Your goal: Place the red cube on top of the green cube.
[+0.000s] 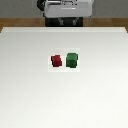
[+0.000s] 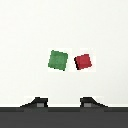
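The red cube (image 1: 56,61) sits on the white table, just to the exterior view's left of the green cube (image 1: 72,60), with a narrow gap between them. Both also show in the wrist view, the red cube (image 2: 83,62) beside the green cube (image 2: 58,60), each turned a little. My gripper (image 2: 62,103) is open and empty, with its two fingertips (image 2: 36,103) well apart. It hangs high above the table, away from both cubes. In the exterior view the gripper (image 1: 67,21) is at the far edge of the table, partly cut off by the frame.
The white table (image 1: 30,100) fills most of the exterior view. A brown floor strip (image 1: 15,22) runs behind its far edge, beside the robot's base.
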You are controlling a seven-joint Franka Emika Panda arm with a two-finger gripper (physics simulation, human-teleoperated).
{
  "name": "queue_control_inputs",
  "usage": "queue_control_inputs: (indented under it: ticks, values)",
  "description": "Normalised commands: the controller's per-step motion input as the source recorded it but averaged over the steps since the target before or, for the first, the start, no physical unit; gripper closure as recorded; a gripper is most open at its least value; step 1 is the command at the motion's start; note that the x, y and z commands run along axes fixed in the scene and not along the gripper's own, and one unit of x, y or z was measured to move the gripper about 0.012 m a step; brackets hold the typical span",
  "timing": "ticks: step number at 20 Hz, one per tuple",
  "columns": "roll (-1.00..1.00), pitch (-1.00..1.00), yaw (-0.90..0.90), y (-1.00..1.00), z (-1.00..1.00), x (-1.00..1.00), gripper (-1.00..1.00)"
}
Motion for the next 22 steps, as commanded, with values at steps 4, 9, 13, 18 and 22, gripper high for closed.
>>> queue_control_inputs:
  ticks: [4,9,13,18,22]
  values:
    - [0.0,0.0,0.0,0.0,0.0,0.0,-1.0]
    - [0.0,0.0,0.0,-0.4,0.0,0.0,-1.0]
    - [0.0,0.0,0.0,-0.75,0.0,0.0,-1.0]
    - [0.0,0.0,0.06,-0.2,0.0,0.0,-1.0]
    - [0.0,0.0,0.11,0.0,0.0,0.25,-1.0]
